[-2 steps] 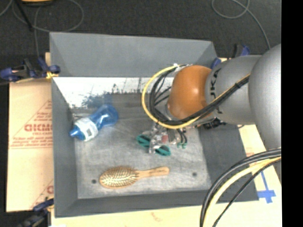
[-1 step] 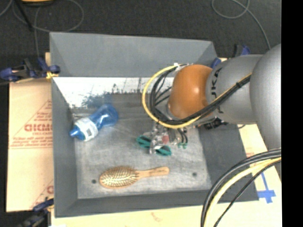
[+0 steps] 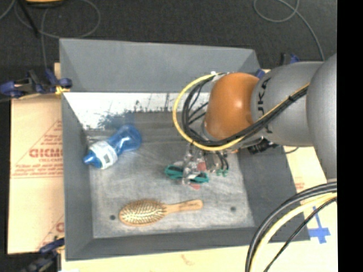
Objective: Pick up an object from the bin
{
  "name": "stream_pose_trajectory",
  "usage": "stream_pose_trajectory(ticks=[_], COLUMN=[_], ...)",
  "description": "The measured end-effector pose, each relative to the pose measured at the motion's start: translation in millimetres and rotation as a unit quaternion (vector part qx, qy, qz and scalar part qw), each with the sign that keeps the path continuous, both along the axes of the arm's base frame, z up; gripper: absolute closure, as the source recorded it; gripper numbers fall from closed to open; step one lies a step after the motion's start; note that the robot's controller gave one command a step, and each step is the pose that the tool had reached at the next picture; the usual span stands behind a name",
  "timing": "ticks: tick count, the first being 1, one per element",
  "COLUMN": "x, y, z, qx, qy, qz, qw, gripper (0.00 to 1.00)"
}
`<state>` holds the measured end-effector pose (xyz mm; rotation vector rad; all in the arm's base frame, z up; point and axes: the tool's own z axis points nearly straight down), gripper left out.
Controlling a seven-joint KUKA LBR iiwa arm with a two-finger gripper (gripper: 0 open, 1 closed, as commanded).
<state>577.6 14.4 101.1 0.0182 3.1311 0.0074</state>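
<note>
**A:** How far had the pick got at that moment?

**B:** Nothing had been lifted, by the look of it. Taking the grey metal bin (image 3: 159, 72) from the left, a blue and white plastic bottle (image 3: 110, 148) lay on its side near the left wall, well apart from the gripper (image 3: 199, 164). Nearer the front, a wooden hairbrush with a golden bristle pad (image 3: 148, 211) lay flat with its handle pointing right. Nothing was touching it.

**A:** And the thing under the arm?

**B:** A small green and red object of tangled shape (image 3: 184, 174) lay on the floor right of centre, just beyond the tip of the brush handle. The gripper was low over the floor at that object's right side. It was either touching the object or just beside it, and which could not be made out.

**A:** Was the gripper closed on it?

**B:** That could not be told, because the wrist stood in the way. So the object could not be called held. It rested on the bin floor, and the judgement was that a secure grasp and the whole lift were left to do.

**A:** And the arm's pose?

**B:** It reached in across the right rim, with the wrist bent steeply downward. The rounded orange cover (image 3: 229, 105) was uppermost, and a loop of yellow and black cable (image 3: 180, 118) bowed out on its left, above the far right part of the floor.
</note>
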Motion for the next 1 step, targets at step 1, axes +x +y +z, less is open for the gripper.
stream_pose_trajectory(ticks=[1], x=[-0.3], y=[-0.6], z=[19.1], qx=[-0.001], qy=[0.0034], qz=[0.0], qw=[1.0], gripper=[1.0])
